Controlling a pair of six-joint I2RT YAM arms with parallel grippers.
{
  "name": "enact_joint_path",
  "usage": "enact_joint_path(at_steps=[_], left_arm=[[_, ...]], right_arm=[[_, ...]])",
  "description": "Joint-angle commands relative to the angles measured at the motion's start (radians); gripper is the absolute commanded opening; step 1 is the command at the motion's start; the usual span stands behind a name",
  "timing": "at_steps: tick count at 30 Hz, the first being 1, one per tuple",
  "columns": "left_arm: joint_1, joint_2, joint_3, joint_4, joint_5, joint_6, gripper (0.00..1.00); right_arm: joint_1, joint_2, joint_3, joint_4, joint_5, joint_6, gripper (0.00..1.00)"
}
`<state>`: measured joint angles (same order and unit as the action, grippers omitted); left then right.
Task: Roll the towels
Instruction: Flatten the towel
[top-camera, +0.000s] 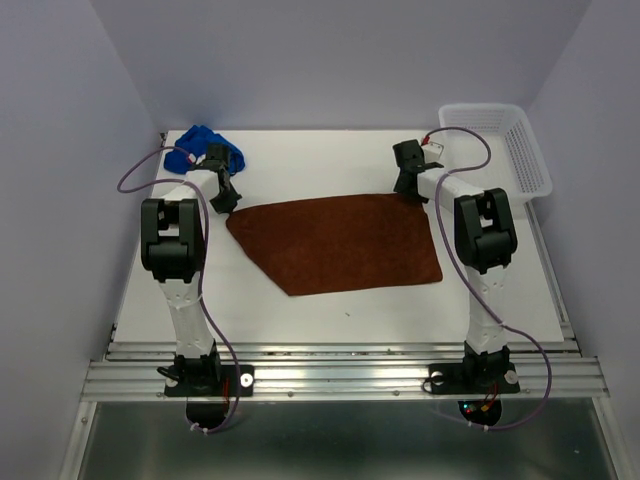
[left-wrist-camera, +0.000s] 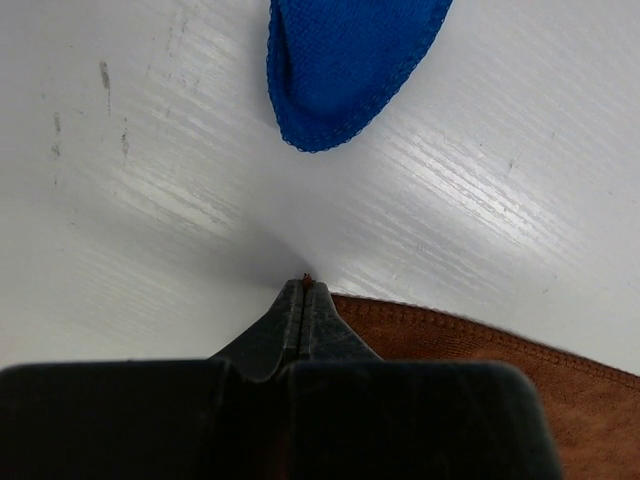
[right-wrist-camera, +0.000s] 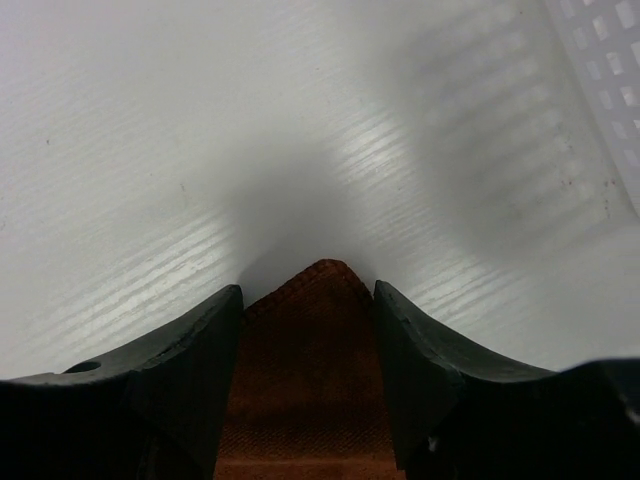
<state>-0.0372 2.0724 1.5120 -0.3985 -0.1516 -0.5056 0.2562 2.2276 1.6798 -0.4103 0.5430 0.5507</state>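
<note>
On white table (top-camera: 340, 310): brown towel (top-camera: 340, 245) flat; lavender walls (top-camera: 350, 60) around.

Soft cloth, sheeny worktop (top-camera: 330, 310)
We see matt, nubby terry on the brown towel (top-camera: 340, 245) and blue towel (left-wrist-camera: 345, 70); the white worktop is smooth, faintly streaked.

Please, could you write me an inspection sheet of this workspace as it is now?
Surface: white table, small scuffs.
Job's things: brown towel flat, unrolled; blue towel bunched at far left corner.
Clutter: white basket at far right.
Grippers: left gripper shut on brown towel's far left corner; right gripper jaws apart around its far right corner.
Cables: purple cables hang in loops.
Surroundings: plain walls, nothing else seen.
</note>
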Motion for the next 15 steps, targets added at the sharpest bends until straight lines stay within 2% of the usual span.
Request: enact_joint_path(at_steps=[1, 2, 3, 6, 12, 13, 15], left_arm=[[0.003, -0.080, -0.021, -0.022, -0.028, -0.004, 0.00], [0.003, -0.086, -0.027, -0.017, -0.028, -0.002, 0.00], [0.003, -0.089, -0.030, -0.014, -0.026, -0.004, 0.00], [0.003, -0.094, -0.035, -0.011, -0.022, -0.004, 0.00], [0.003, -0.097, -0.033, -0.003, 0.001, -0.001, 0.00], [0.003, -0.103, -0.032, -0.003, 0.001, -0.001, 0.00], [0.003, -0.120, -0.038, 0.003, 0.000, 0.001, 0.00]], right_arm=[[-0.012, -0.026, -0.054, -0.087, 0.052, 0.014, 0.60], [-0.012, -0.026, -0.054, -0.087, 0.040, 0.012, 0.56], [-0.012, -0.026, -0.055, -0.078, 0.028, 0.008, 0.47], [-0.012, -0.029, -0.071, -0.050, -0.021, -0.003, 0.29], [-0.012, -0.019, -0.054, -0.030, -0.049, -0.041, 0.13], [-0.012, -0.019, -0.037, -0.028, -0.045, -0.050, 0.05], [-0.012, -0.028, -0.020, -0.024, -0.034, -0.081, 0.01]])
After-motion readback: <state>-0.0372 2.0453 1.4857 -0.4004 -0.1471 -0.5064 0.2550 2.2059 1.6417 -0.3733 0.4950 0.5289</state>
